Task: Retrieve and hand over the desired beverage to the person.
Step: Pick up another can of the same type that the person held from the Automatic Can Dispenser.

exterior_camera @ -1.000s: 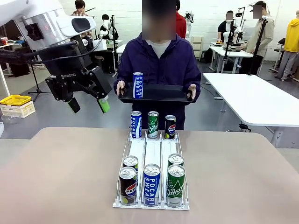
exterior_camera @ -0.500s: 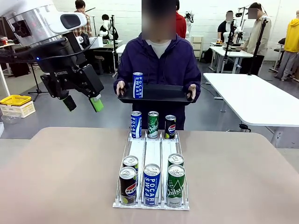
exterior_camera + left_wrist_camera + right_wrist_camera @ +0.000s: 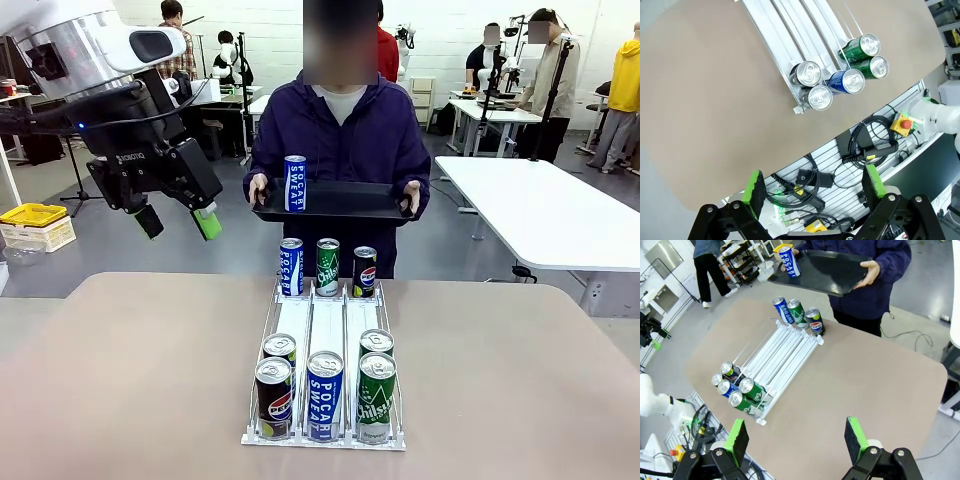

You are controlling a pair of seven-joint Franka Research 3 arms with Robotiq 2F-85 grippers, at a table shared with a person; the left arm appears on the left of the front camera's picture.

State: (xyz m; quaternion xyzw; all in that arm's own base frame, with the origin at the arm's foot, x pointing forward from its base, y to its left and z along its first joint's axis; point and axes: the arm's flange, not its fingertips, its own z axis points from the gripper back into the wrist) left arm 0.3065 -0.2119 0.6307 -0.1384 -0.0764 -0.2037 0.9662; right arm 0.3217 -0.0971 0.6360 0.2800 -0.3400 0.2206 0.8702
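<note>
At the far left, above the tan tabletop (image 3: 120, 380), the left arm's black two-finger gripper with green pads (image 3: 179, 221) hangs in the air. Its jaws are spread wide with nothing between them. It sits about level with the tray and well to its left, touching nothing.

Right of it, down the middle of the table, lies a white wire three-lane can rack (image 3: 326, 318). At its near end stand two dark Pepsi cans (image 3: 274, 398) in the left lane, one blue near-end Pocari Sweat can (image 3: 325, 395) in the middle lane and two green Chilsung cans (image 3: 376, 397) in the right lane. At its far end three more stand in a row: a blue can (image 3: 291, 266), a green can (image 3: 328, 266) and a dark Pepsi can (image 3: 365, 271).

Beyond the far edge stands the person in the dark purple-navy hooded sweatshirt (image 3: 340, 130), holding a flat black plastic tray (image 3: 345, 200) with both hands. A tall blue-and-white Pocari Sweat can (image 3: 295, 183) stands upright on the tray's left part.

The right arm's gripper (image 3: 796, 440) looks down on the table from high above, its jaws also wide and empty.

A can is already on the tray, but both claws are free and the fetch and handover are not yet done. The left arm still has to go in for a can.
</note>
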